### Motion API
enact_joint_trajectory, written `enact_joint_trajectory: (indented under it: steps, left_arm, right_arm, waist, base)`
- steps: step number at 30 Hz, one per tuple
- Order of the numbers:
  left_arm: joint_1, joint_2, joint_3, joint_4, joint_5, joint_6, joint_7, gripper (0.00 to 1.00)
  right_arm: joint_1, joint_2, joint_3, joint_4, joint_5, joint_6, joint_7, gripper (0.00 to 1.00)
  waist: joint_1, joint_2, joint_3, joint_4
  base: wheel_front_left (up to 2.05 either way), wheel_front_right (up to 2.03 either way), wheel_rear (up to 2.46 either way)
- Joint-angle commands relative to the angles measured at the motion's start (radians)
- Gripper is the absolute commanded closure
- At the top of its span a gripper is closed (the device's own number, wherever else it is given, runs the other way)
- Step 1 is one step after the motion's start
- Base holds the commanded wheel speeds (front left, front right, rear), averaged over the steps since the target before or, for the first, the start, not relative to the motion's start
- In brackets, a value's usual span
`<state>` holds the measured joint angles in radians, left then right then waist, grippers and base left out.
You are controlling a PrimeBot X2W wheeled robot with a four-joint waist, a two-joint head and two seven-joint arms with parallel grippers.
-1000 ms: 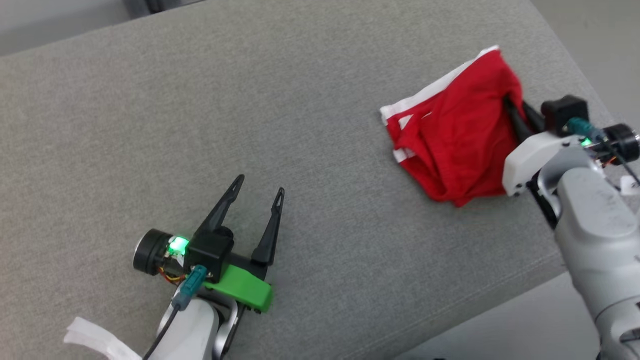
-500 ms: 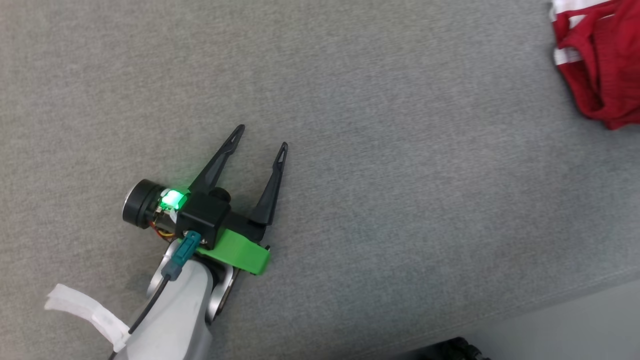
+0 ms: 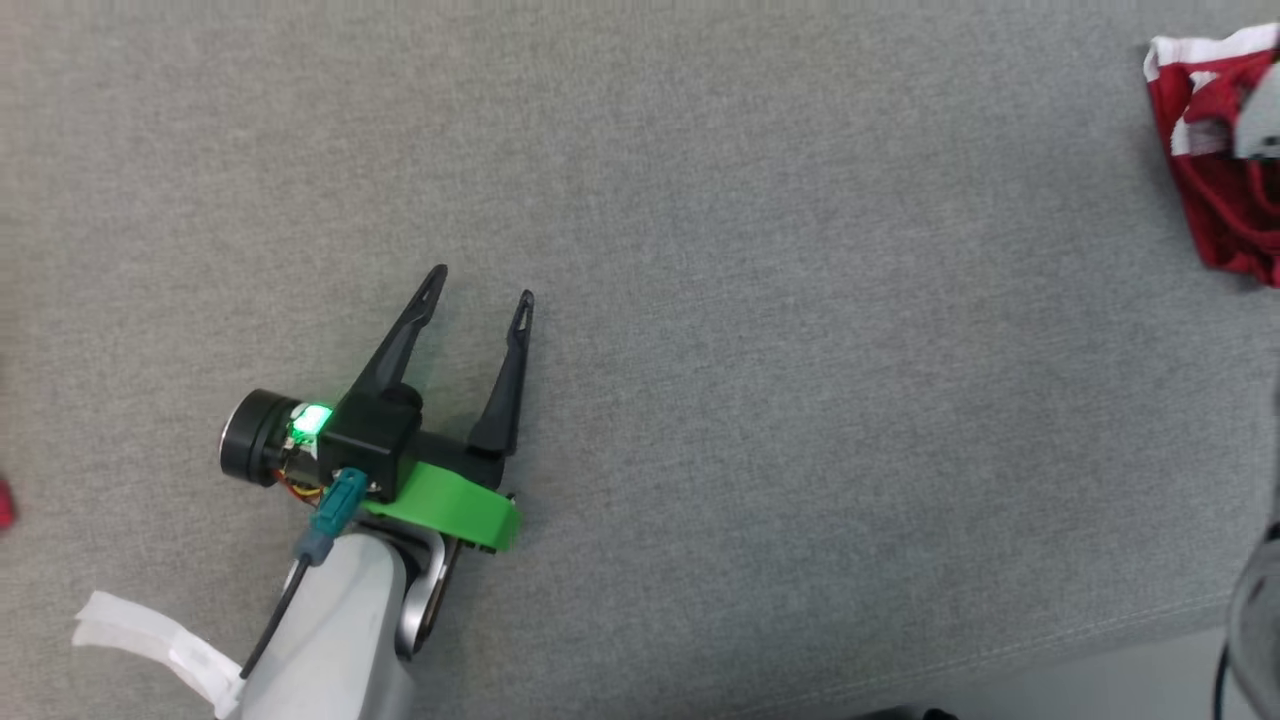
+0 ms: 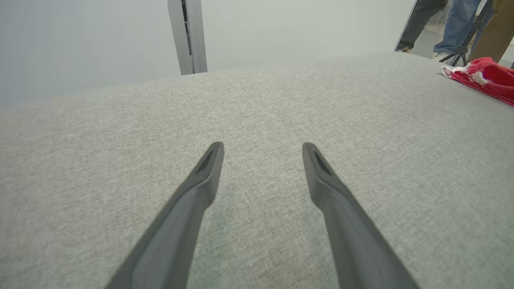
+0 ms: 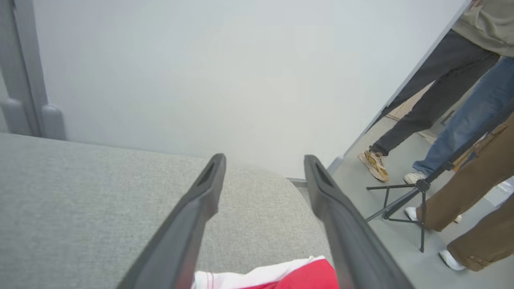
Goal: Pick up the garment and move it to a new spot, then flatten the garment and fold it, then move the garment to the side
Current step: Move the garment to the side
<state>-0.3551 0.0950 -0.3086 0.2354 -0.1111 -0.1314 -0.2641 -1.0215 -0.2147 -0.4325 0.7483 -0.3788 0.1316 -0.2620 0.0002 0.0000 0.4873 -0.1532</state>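
Black-fingered left gripper (image 3: 482, 283) sat low over the grey fabric surface (image 3: 800, 300). Its jaws were spread wide with nothing between them, and the tips pointed away from the robot. A green bracket (image 3: 450, 505) sat at its wrist, with a green light (image 3: 313, 420) lit beside it and a strip of white tape (image 3: 150, 640) on the forearm.

Right gripper (image 5: 264, 157), seen in its own wrist view: the fingers stood well apart and no cloth lay between the tips.

The garment (image 5: 297, 277), red with a white band, showed at the bottom edge of that view. It lay between the lower parts of the two fingers. Whether either finger touched it could not be told.

In the head view the garment lay crumpled at the far right of the surface, well apart from the left gripper and partly cut off by the frame. A pale blurred shape overlapped it there and could not be identified. In the left wrist view it appeared as a low red heap near the surface's right-hand corner.

Surroundings: a white wall (image 5: 200, 60) stood behind the surface, with a grey post (image 4: 188, 36) against it. On the floor to the right were the legs of several people (image 5: 461, 120) in dark, blue and brown trousers. A black tripod (image 5: 401, 200) stood among them.
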Motion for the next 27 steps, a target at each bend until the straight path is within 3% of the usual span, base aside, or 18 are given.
enact_joint_trajectory:
  steps: [1, 4, 13, 27]
  left_arm:
    - [0.017, -0.004, 0.012, 0.004, 0.008, 0.002, 0.0, 0.0]
    - [0.032, -0.011, 0.052, 0.013, 0.011, 0.007, 0.0, 0.0]
    - [0.076, -0.031, 0.158, 0.037, 0.013, 0.028, 0.0, 0.0]
    - [0.192, -0.042, 0.262, 0.075, 0.016, 0.056, 0.0, 0.0]
  right_arm:
    - [0.047, 0.012, 0.022, -0.023, 0.028, -0.002, -0.003, 0.0]
    - [0.097, 0.06, 0.109, -0.108, 0.108, -0.002, -0.004, 0.0]
    - [0.282, 0.121, 0.296, -0.22, 0.294, -0.002, -0.004, 0.0]
    - [0.614, 0.161, 0.395, -0.284, 0.444, -0.002, -0.004, 0.0]
  waist:
    - [-0.0002, 0.0, -0.06, 0.005]
    - [-0.0002, 0.0, -0.104, 0.013]
    - [-0.0002, 0.0, -0.212, 0.045]
    - [-0.0002, 0.0, -0.365, 0.102]
  base:
    - [0.0, 0.0, 0.0]
    - [0.0, 0.0, 0.0]
    - [0.0, 0.0, 0.0]
    - [0.0, 0.0, 0.0]
